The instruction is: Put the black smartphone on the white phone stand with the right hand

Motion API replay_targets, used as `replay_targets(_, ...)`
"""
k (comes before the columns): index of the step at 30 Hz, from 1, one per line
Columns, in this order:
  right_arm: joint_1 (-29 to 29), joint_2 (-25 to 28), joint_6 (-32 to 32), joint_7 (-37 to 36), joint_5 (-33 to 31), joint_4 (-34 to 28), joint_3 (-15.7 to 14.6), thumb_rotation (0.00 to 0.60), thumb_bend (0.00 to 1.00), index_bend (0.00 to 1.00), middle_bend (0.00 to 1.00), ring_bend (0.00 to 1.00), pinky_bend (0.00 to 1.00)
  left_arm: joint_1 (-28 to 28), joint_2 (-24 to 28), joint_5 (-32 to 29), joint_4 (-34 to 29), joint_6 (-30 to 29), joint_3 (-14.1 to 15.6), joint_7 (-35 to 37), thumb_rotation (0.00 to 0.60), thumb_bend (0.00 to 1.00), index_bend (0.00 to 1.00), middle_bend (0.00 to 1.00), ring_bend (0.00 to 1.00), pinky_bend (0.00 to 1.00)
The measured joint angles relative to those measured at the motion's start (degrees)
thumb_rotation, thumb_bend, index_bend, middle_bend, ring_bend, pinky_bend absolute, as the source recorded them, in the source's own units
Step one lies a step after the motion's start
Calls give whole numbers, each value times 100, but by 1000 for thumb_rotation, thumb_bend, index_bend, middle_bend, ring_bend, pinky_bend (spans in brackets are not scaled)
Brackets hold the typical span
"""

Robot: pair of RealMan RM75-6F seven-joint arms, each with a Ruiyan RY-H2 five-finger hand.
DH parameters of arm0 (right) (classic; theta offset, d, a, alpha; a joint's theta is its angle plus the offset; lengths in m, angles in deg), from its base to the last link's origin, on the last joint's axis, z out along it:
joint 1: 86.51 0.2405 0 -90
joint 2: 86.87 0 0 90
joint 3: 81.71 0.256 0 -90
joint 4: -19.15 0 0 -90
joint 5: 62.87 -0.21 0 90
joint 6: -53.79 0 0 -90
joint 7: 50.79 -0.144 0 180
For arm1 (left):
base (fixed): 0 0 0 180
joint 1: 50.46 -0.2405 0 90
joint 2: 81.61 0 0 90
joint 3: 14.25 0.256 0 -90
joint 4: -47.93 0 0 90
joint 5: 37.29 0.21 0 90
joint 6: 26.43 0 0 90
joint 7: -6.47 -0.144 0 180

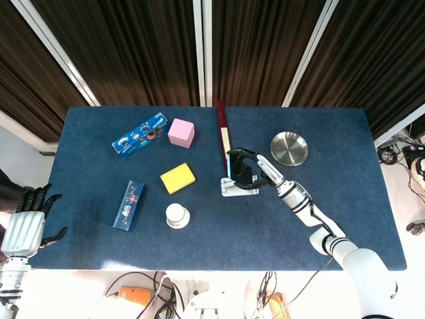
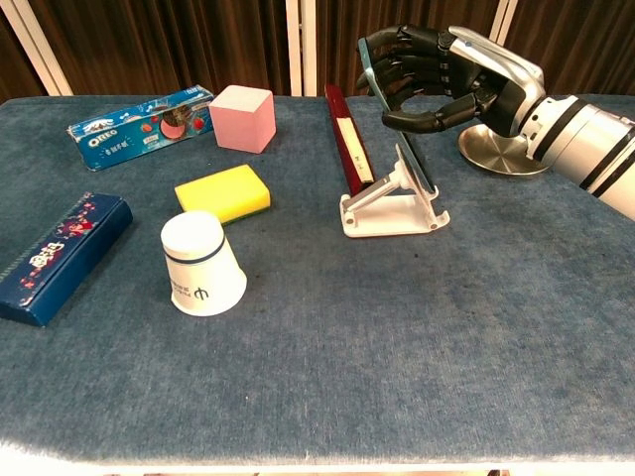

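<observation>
The white phone stand (image 2: pixel 389 210) sits near the table's middle, next to a long dark red box (image 2: pixel 345 139). My right hand (image 2: pixel 437 79) grips the black smartphone (image 2: pixel 418 171) by its upper part, tilted, directly over the stand. The phone's lower end reaches down along the stand's sloped rest; whether it lies on the ledge I cannot tell. From above, the right hand (image 1: pixel 251 171) and the phone (image 1: pixel 235 174) cover only the back part of the stand (image 1: pixel 234 191). My left hand (image 1: pixel 26 222) hangs open off the table's near left corner.
A round metal dish (image 2: pixel 506 154) lies just right of the hand. On the left half are an Oreo box (image 2: pixel 139 114), a pink cube (image 2: pixel 242 117), a yellow sponge (image 2: pixel 223 192), an upturned white cup (image 2: pixel 201 264) and a dark blue box (image 2: pixel 60 256).
</observation>
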Motion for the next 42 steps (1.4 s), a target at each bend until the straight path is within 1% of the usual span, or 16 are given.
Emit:
replay_targets(16, -59, -196, -47, -271, -143, 376, -180, 600, 392, 520, 432, 294, 353, 22, 2, -44, -1, 62, -2, 17, 600, 140, 199, 14, 0, 0)
replay_targets(23, -94, -237, -87, -375, -164, 450, -259, 600, 363, 459, 394, 264, 327, 44, -6, -57, 6, 97, -6, 19, 600, 140, 199, 15, 0, 0)
replay_targets(26, -105, -256, -92, -407, -168, 478, -287, 600, 335, 427, 377, 249, 315, 47, -15, -63, 21, 104, -6, 32, 600, 140, 199, 15, 0, 0)
replay_targets(35, -119, -275, -65, -446, -193, 449, -327, 600, 328, 393, 355, 230, 296, 64, -32, -73, 61, 135, -8, 78, 600, 140, 199, 15, 0, 0)
replay_targets(39, -141, -268, -48, -402, -190, 425, -358, 600, 326, 323, 325, 205, 253, 68, -47, -80, 92, 146, -8, 111, 600, 140, 199, 15, 0, 0)
replay_targets(42, -150, -267, -79, -396, -203, 406, -367, 600, 325, 248, 277, 164, 199, 74, -58, -72, 111, 153, -6, 127, 600, 140, 199, 15, 0, 0)
